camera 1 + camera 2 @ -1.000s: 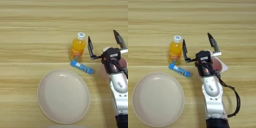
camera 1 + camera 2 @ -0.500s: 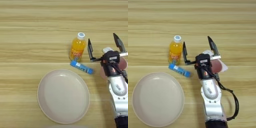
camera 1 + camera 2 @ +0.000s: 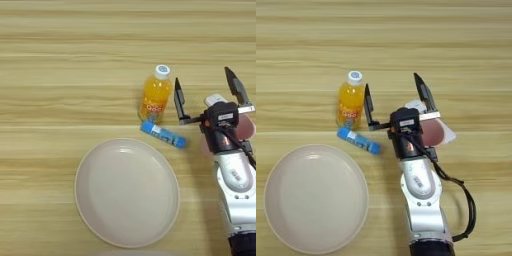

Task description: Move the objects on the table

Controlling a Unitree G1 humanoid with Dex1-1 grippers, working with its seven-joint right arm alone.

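A small orange-drink bottle (image 3: 350,101) with a white cap stands on the table (image 3: 306,45), left of centre. Right beside it my right gripper (image 3: 396,99) is open, its left finger (image 3: 368,106) close to the bottle and its right finger (image 3: 424,93) spread wide; nothing is held between them. A pale pink cup (image 3: 434,132) lies on its side under and just right of the gripper's wrist, partly hidden by it. The wide pinkish-beige plate (image 3: 315,197) rests near the front left with nothing on it.
A small blue stick-shaped thing (image 3: 359,141) lies slantwise between the bottle and the plate's far rim. My silver forearm (image 3: 421,200) comes up from the bottom edge, a black cable (image 3: 468,210) looping at its right.
My gripper has come down slightly, its fingers still spread wide. Bottle, blue stick, plate and cup have not moved.
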